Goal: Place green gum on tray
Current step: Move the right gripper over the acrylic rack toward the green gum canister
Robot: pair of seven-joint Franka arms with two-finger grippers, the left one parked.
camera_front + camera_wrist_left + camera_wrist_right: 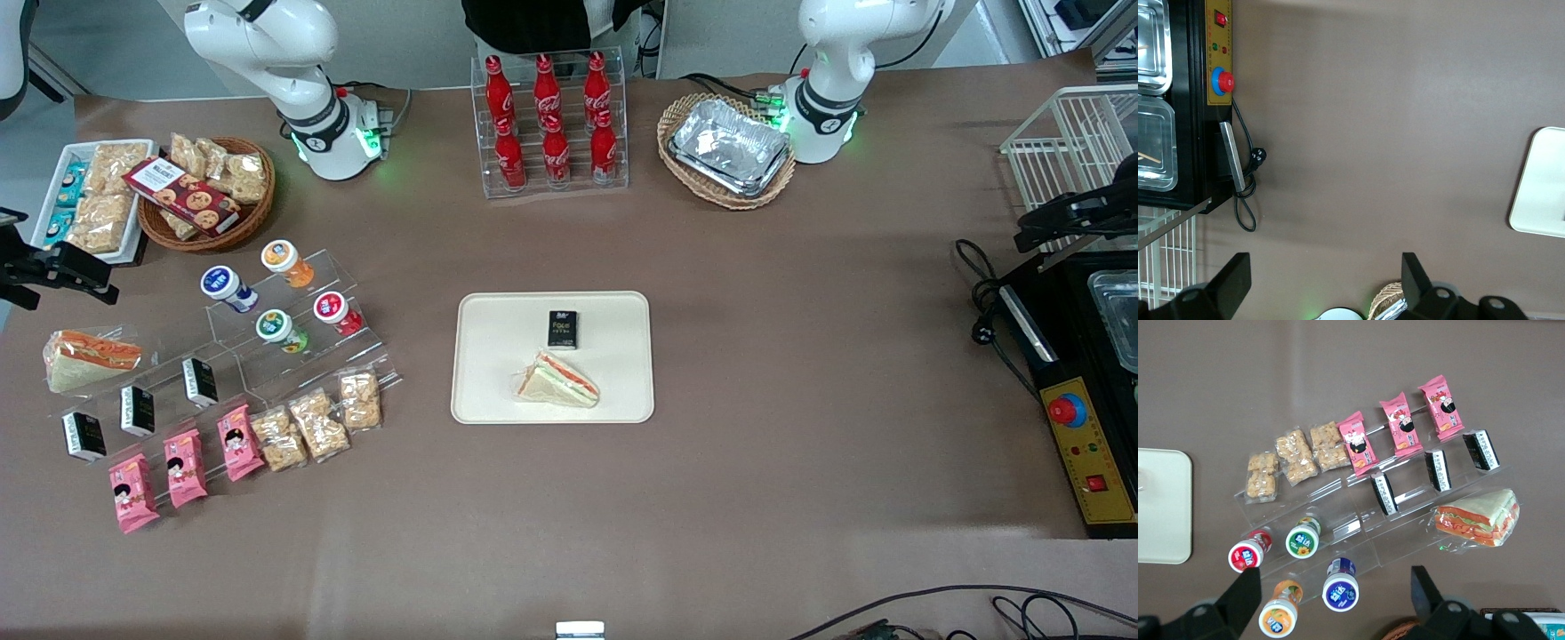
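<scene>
gripper (1331, 600) open above green gum (1303, 541), fingertips in view

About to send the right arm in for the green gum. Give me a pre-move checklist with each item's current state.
1. Green gum located, on the clear display rack beside the red-lidded gum bottle: ok.
2. Gum upright for grasping: ok, it stands upright on the rack.
3. Gripper open and holding nothing: ok.
4. Gripper at the gum: not ok, it hovers above the rack.
5. Tray has bare space around the sandwich and black packet: ok.
</scene>
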